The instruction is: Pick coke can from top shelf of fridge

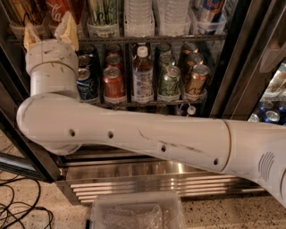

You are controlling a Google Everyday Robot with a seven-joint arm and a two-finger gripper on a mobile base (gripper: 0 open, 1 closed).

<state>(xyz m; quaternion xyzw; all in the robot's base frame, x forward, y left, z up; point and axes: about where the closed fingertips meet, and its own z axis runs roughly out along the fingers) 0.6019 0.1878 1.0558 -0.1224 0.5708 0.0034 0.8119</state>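
The coke can [57,10], red with white script, stands at the left of the fridge's top shelf [147,39], cut off by the picture's top edge. My gripper [47,24] is open just below and in front of it, and its tan fingers [69,27] point up, the right one in front of the can's lower part and the left one to the left of the can. Whether they touch the can I cannot tell. My white arm [147,138] crosses the whole view in front of the fridge [156,176].
Water bottles [139,16] and more drinks share the top shelf. The rack below holds blue cans [85,81], a red can [114,84], a bottle [143,74], and green and gold-brown cans [196,81]. A dark door frame [232,58] is at right. A clear bin [138,212] and cables [18,210] lie on the floor.
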